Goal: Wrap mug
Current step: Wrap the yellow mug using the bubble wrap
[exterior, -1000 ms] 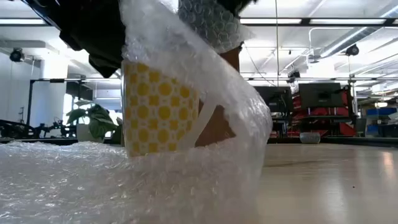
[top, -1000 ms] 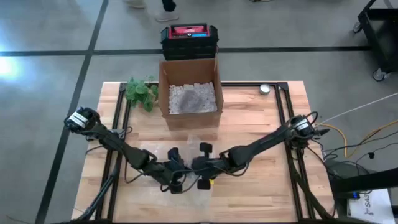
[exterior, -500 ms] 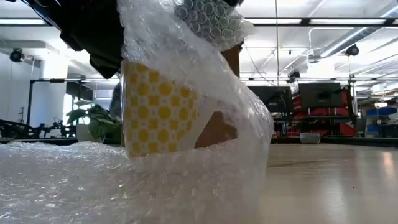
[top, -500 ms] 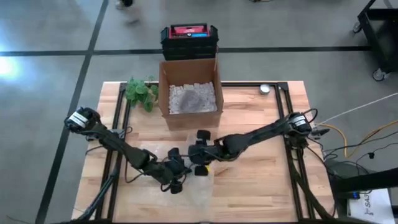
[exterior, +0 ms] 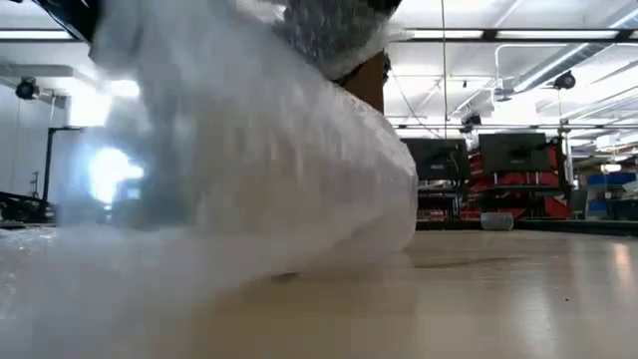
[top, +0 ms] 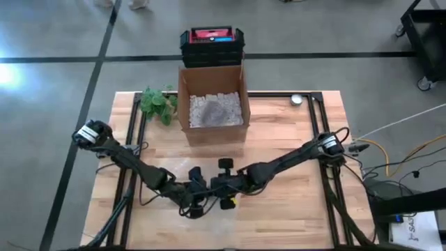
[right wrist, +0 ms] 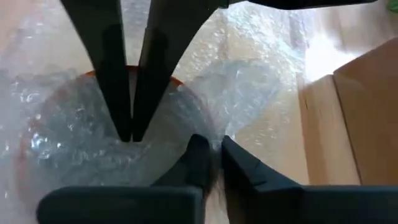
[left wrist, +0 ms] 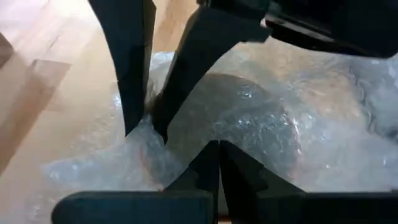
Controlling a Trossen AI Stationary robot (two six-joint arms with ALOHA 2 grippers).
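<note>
Peeking orange-rimmed mug (right wrist: 93, 99) under bubble wrap (exterior: 249, 179)

A lab or workshop with an industrial look. The wooden table (top: 279, 139) stands on a grey concrete floor (top: 56, 104) marked with dark lines. Across the room, long ceiling lights (exterior: 518, 35) and exposed pipes (exterior: 553, 60) hang over shelving (exterior: 518, 189) with red bins, monitors (exterior: 513, 150) and other equipment.
</note>
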